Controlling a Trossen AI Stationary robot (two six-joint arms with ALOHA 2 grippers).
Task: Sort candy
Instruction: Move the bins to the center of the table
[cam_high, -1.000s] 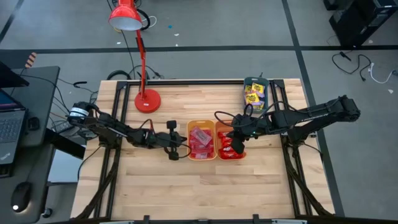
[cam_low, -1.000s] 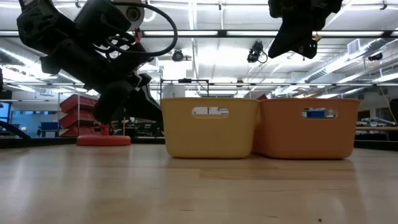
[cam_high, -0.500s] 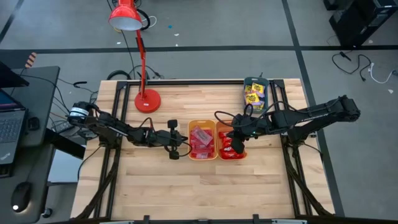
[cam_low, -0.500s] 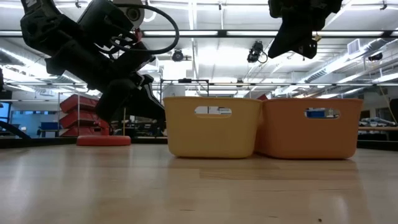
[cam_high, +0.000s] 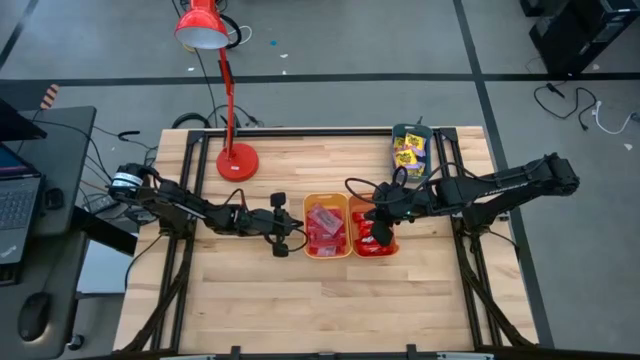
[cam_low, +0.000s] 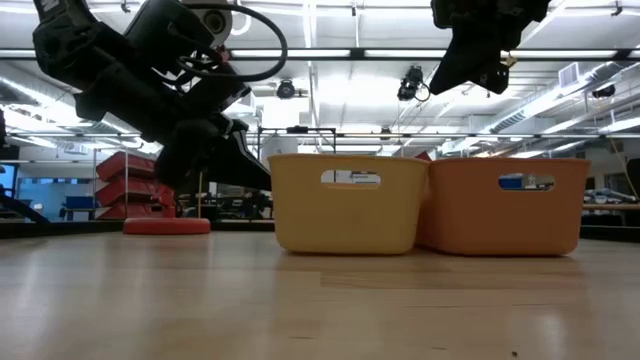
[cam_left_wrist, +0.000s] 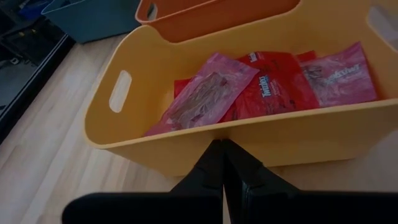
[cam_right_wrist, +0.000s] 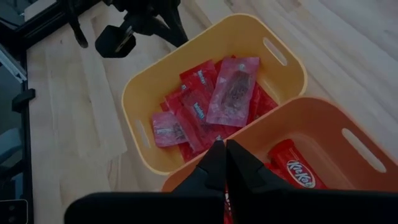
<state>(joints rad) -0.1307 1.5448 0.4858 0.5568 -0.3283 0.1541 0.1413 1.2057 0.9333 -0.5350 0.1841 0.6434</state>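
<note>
Left gripper (cam_left_wrist: 222, 163): fingers pressed together, holding nothing, tips against the outer wall of the yellow tray (cam_left_wrist: 205, 140), a little above the table. Just past the tips, inside that tray, lie pinkish-purple packets (cam_left_wrist: 202, 93) and red wrappers (cam_left_wrist: 272, 92).

Right gripper (cam_right_wrist: 224, 163): fingers closed together, empty, held above the rim of the orange tray (cam_right_wrist: 311, 124), which touches the yellow tray's far side. Below and just beyond its tips lies a red bar (cam_right_wrist: 293, 165).

Further off, well apart from both grippers, the teal tray (cam_high: 410, 150) at the table's (cam_high: 330, 300) back corner holds yellow packets (cam_high: 407, 152). A red lamp (cam_high: 225, 90) stands beyond the left arm.
</note>
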